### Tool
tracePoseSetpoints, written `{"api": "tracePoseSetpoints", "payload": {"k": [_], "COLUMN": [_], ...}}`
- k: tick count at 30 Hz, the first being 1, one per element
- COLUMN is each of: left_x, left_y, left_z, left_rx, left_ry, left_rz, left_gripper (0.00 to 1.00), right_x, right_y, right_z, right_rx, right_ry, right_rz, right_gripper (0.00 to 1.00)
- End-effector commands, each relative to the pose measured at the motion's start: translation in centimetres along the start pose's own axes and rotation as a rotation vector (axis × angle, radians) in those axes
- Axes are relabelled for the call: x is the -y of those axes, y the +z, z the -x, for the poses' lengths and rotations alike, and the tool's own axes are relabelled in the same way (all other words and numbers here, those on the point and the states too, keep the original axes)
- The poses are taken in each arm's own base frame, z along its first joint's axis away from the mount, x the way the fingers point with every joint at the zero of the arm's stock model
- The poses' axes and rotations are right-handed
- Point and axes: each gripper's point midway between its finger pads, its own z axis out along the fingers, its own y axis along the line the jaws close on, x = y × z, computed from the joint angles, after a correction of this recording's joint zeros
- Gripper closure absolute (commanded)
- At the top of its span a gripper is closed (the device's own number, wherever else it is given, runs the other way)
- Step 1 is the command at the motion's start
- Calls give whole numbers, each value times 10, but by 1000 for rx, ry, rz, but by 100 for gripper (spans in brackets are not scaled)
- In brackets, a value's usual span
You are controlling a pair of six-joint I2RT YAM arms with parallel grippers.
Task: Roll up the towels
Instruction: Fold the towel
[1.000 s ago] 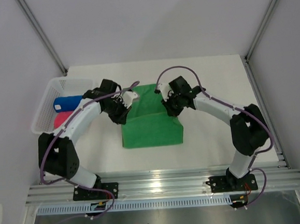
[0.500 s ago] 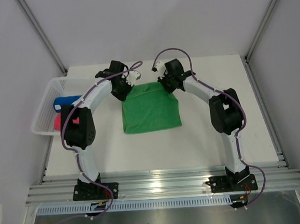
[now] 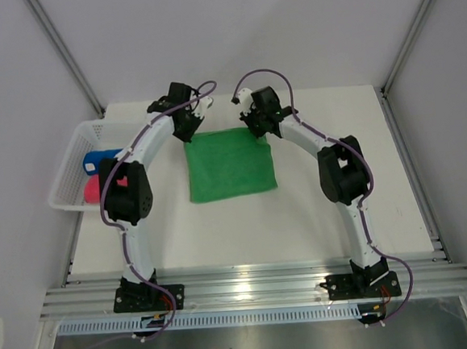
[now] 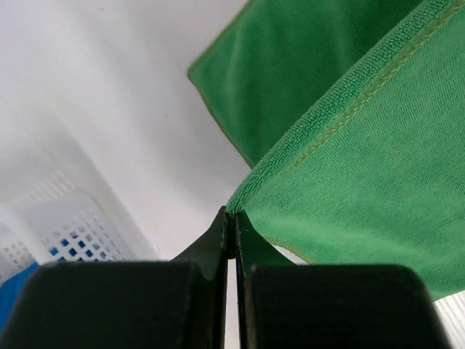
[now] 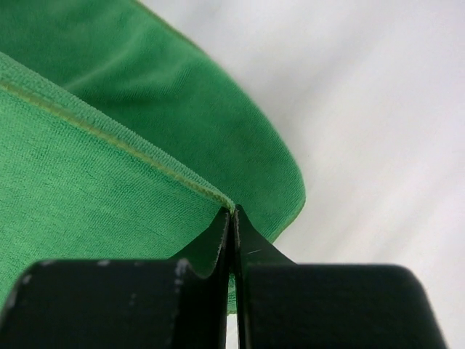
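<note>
Left fingers, right fingers pinching green towel corners.

Top cam: fixed, high behind arm bases, looks down on whole table. L & R wrist cams: v. close, low. All 3 share green towel; top + L also share basket.

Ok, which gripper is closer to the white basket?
Left. The left gripper pinches the far corner of the green towel nearest the basket; the right gripper pinches the other far corner, across the towel from it.
</note>
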Motion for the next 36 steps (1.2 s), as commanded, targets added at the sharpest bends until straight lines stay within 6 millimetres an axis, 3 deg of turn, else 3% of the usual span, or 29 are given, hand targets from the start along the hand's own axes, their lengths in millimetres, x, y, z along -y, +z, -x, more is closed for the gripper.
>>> {"api": "tracePoseSetpoints", "payload": {"k": [1, 6, 9, 21, 26, 34, 36], "left_x": [-25, -26, -26, -31, -32, -34, -34], "left_y": [1, 16, 24, 62, 73, 75, 75], "left_z": [6, 3, 4, 18, 20, 23, 23], "left_rx": [-1, -20, -18, -5, -3, 10, 10], "left_ry": [-41, -23, -20, -40, -40, -37, -35], "left_rz": [74, 74, 77, 87, 91, 98, 98], "left_gripper": [99, 99, 99, 99, 98, 99, 99], "right_x": [19, 28, 32, 43, 55, 60, 60], "right_y": [6, 14, 17, 43, 42, 34, 33], "right_z": [22, 6, 7, -18, -13, -11, -15], "right_rx": [63, 22, 38, 15, 42, 40, 39], "right_ry": [20, 43, 67, 126, 175, 194, 212], "right_rz": [-63, -87, -96, -133, -179, -187, -172], "right_gripper": [100, 100, 100, 84, 71, 72, 79]}}
